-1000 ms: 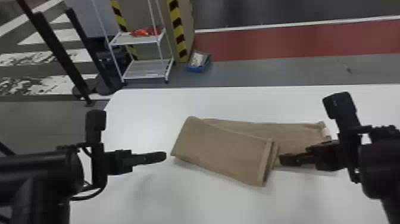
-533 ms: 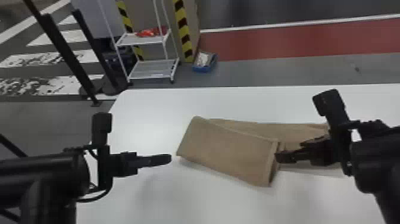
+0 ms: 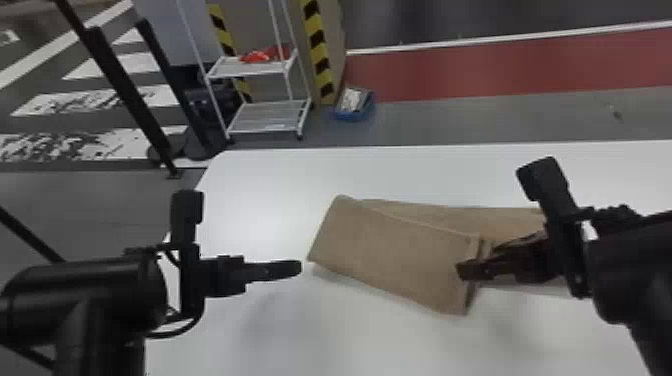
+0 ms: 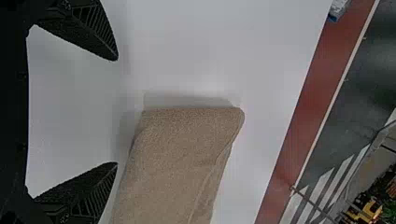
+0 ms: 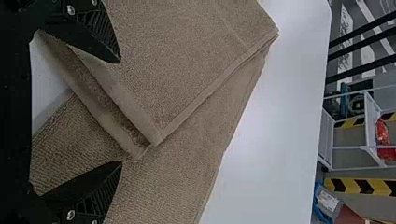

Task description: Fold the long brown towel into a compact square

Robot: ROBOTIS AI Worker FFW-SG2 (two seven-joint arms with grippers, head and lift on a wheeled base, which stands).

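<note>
The brown towel lies on the white table, its left part folded over at a slant on top of the rest, which stretches right beneath my right arm. My left gripper is just left of the towel's folded edge. My right gripper is over the end of the upper layer. In the left wrist view, my left gripper stands wide open beside the towel, holding nothing. The right wrist view has my right gripper open above the towel, with the upper layer's hemmed edges between its fingers.
The white table has its left edge near my left arm. Beyond it on the floor stand a white wire shelf, a blue bin and black posts at the left.
The head view has shifted slightly. My right gripper has moved left relative to the towel, from beside the upper layer's end to over it. The left gripper keeps nearly the same place by the fold.
</note>
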